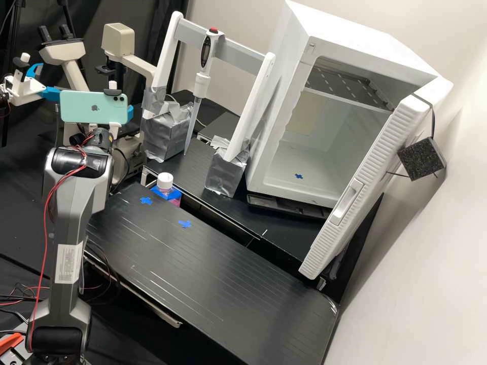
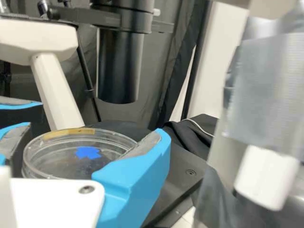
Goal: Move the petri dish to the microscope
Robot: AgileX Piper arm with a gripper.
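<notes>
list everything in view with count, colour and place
petri dish: one, clear, in the gripper
microscope: one, cream, behind the phone
phone: one, mint green, upper left, high view
pipette: one, white, on the rack
rack: one, white and grey, behind the bench
wrapped blocks: two, silver, rack's feet
bottle: one, white cap, bench's far edge
cabinet: one, white, open, right side
block: one, black, outside the cabinet door
crosses: four, blue; bench two, cabinet one, through dish one
bench: one, black, front
second arm: one, white and blue, left edge
arm: one, dark grey, left
gripper: one, white, blue fingers, on the dish
</notes>
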